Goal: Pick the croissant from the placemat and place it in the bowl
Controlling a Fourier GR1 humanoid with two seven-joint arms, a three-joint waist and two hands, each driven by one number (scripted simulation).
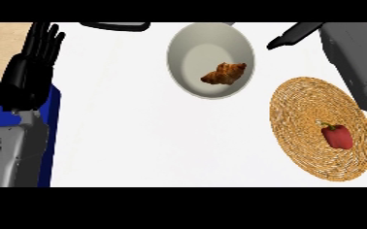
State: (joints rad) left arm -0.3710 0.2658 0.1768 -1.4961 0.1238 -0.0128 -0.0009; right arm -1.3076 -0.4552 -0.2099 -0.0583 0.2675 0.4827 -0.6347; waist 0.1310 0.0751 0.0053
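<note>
Croissant (pixel 224 73) already lay in the bowl (pixel 188 43) — your placing step looked done.

It sat right of the bowl's middle, resting on the inner floor near the wall, likely where it settled once let go. You could see the woven placemat (pixel 305 102) to the right, near the bowl but apart, carrying only a red pepper (pixel 338 136). Your right hand (pixel 295 33) showed as a dark shape at the top right, above the placemat — whether its fingers were spread or curled could not be told. Your left hand (pixel 32 65) rested at the left edge, fingers straight and up, holding nothing.
</note>
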